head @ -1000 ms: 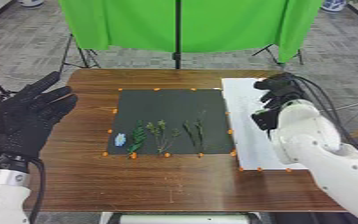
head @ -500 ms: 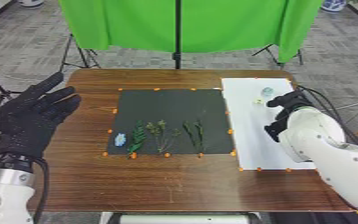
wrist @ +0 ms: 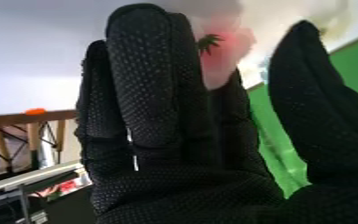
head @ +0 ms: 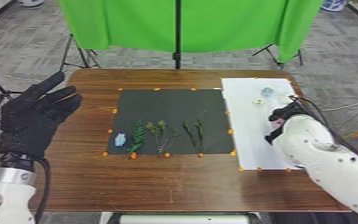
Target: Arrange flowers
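My right hand (head: 286, 116) is over the right edge of the white sheet (head: 251, 135), beside a pink flower (head: 278, 121). In the right wrist view, my right hand (wrist: 149, 115) has straight fingers with the thumb apart, and the pink flower (wrist: 222, 57) shows partly behind them; contact is unclear. Farther up the sheet lie a pale blue flower (head: 267, 92) and a small yellowish one (head: 258, 101). On the dark mat (head: 158, 107) are a blue flower (head: 120, 140), a leafy green stem (head: 138, 137) and several thin sprigs (head: 162, 136). My left hand (head: 31, 120) stands open at the table's left.
Orange markers (head: 134, 156) line the mat and sheet on the brown table (head: 158, 185). Behind the table hangs a green cloth (head: 122, 30) on a stand. In the right wrist view, the table edge (wrist: 24, 119) crosses one side.
My right hand has drawn back from the sheet's far part toward its right edge, uncovering the pale blue and yellowish flowers. The pink flower has come into sight. My left hand has barely moved.
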You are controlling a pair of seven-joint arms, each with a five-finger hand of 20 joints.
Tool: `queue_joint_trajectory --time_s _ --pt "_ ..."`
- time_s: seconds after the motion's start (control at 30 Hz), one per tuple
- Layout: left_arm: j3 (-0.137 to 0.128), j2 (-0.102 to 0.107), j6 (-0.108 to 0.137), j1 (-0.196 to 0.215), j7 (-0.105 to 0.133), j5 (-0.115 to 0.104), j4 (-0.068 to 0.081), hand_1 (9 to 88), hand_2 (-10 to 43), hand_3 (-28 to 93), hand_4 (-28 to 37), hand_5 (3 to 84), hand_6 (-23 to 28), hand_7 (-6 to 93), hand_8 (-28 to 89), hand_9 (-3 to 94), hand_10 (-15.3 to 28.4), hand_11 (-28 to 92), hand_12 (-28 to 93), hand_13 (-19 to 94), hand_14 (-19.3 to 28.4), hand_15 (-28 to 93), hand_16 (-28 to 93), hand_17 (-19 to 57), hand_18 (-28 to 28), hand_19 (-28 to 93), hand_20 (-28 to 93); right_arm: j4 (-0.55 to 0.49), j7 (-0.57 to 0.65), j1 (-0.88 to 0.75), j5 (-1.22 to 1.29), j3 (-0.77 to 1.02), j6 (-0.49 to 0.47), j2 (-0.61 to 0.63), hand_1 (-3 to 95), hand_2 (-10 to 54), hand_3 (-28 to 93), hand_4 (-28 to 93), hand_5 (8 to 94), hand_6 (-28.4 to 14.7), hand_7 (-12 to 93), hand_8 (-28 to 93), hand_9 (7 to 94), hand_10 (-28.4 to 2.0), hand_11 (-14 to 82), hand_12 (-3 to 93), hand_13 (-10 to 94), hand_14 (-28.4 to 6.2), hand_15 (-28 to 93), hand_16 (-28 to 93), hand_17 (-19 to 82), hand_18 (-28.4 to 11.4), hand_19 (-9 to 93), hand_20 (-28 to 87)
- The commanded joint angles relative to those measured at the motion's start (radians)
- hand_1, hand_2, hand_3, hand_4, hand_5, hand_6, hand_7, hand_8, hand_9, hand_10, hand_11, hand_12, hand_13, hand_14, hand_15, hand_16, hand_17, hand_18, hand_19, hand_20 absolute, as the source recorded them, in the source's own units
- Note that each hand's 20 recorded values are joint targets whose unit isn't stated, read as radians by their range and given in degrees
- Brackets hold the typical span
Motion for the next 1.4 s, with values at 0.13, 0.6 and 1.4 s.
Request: queue_joint_trajectory --time_s 0.13,0.6,1.4 --pt "0.014 0.002 -0.011 -0.020 -0.025 0.003 0.015 22.8 7.0 80 -23.3 37.5 10.2 18.3 -11 35.4 21.2 31 11 26 28.4 55 -10 -7.4 25.3 61 15 0.047 0.008 0.050 -0.105 -0.141 0.048 -0.010 47.2 -9.5 75 -28 68.1 0.0 19 -6 79.7 -12.1 19.2 17.5 80 -6.9 52 14 38 -19.2 93 -8" --pt "-0.008 0.001 -0.016 -0.002 -0.030 0.005 0.009 22.8 7.0 80 -23.3 37.5 10.1 18.3 -11 35.4 21.2 31 11 26 28.4 55 -10 -7.4 25.3 61 15 0.001 -0.007 0.101 -0.233 -0.231 0.205 -0.017 57.9 -9.5 73 -28 81.3 0.1 30 1 93.4 -6.1 10.1 31.3 88 -2.0 45 26 44 -17.0 93 -3" --pt "0.007 0.043 -0.046 -0.099 -0.017 0.018 0.015 22.8 6.9 80 -23.4 37.5 10.1 18.3 -11 35.4 21.1 31 12 26 28.4 55 -10 -7.4 25.3 61 15 0.111 -0.296 0.536 -0.115 -0.537 0.123 -0.457 58.3 -9.5 75 -28 82.5 -0.5 29 3 93.7 -5.6 12.0 31.0 90 -1.6 49 26 43 -17.7 93 3"
